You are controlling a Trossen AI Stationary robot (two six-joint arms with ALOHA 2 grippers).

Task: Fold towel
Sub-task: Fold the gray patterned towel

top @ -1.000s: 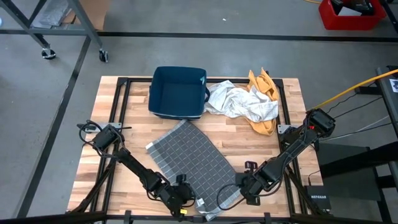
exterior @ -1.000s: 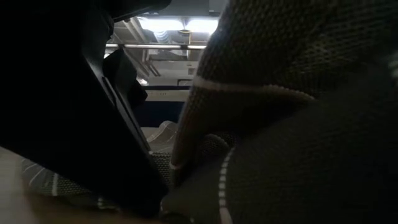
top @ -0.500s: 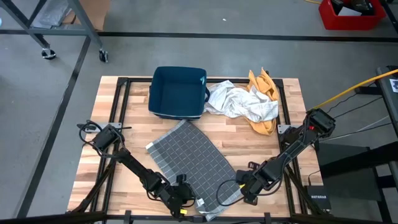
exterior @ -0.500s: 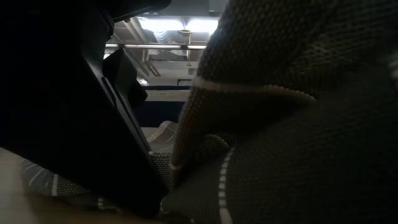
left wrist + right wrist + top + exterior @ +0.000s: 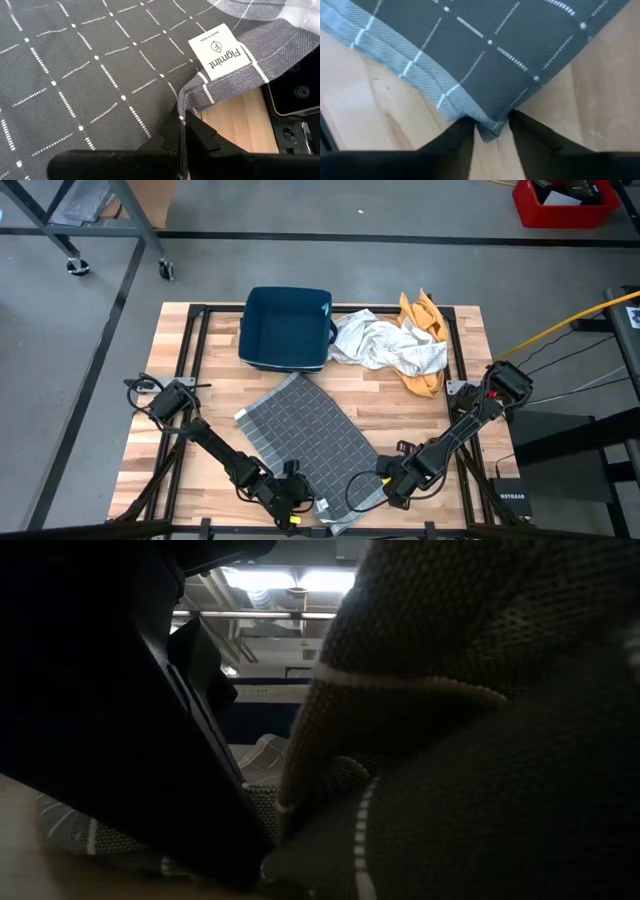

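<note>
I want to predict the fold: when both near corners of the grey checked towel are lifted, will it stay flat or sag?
Probably sag: the grey checked towel is thin woven cloth, already puckered where the left gripper pinches its hem. The corner bunches between the right gripper fingers too. It looks light, so it should lift easily.

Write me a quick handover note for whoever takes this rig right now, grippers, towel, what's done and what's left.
Left gripper: shut on the grey checked towel, pinching its hem near the label at the table's near edge.
Right gripper: fingers either side of the towel's other near corner; a firm grip is not clear.
Towel lies flat on the wooden table, in front of the blue bin.
Done: near corners reached.
Left: confirm the right grip, lift, fold over.
</note>
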